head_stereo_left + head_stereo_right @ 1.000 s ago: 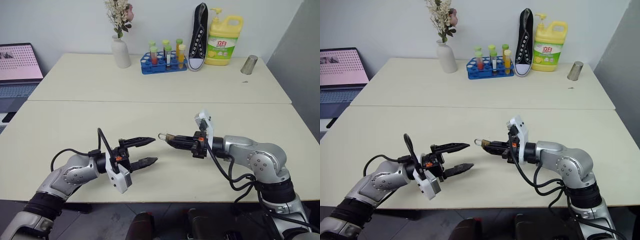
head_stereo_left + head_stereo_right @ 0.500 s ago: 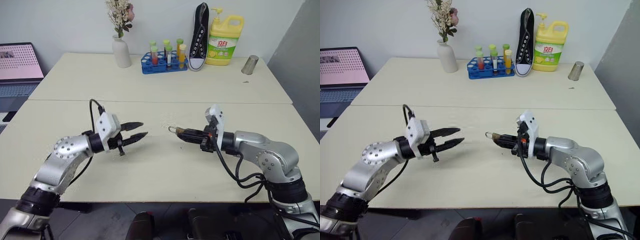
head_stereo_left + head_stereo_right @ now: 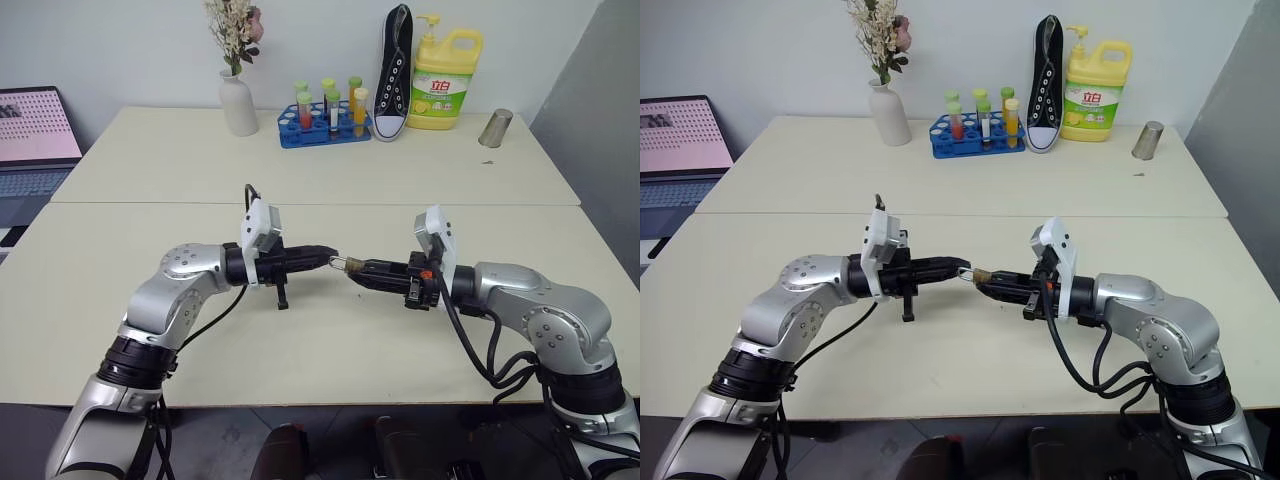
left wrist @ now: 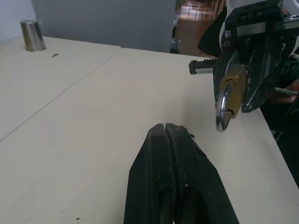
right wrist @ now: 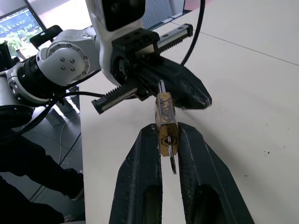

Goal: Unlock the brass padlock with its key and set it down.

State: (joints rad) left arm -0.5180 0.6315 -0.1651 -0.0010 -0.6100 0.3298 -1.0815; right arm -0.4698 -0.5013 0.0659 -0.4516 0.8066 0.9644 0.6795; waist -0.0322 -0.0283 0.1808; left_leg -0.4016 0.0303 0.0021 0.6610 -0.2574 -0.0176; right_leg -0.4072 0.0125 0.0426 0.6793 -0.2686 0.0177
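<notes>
- Meanwhile, the left gripper point(image 3: 322, 257), wide open a second ago, has been brought inward and closed; its fingers are pressed together on nothing, tips just beside the shackle.
- Between the arms, the brass padlock point(image 5: 166, 123) is clamped in the right gripper point(image 3: 357, 268), held above the table point(image 3: 330, 330).
- The key point(image 5: 171, 158) is seen in the keyhole, so turning it probably comes next.

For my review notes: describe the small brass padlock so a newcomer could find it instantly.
Above the near cream table, two robot arms meet fingertip to fingertip. The right gripper pinches a tiny golden-brass padlock with a thin silver shackle, a small silvery key in its keyhole. It is the one brass-coloured thing between the black fingers.
</notes>
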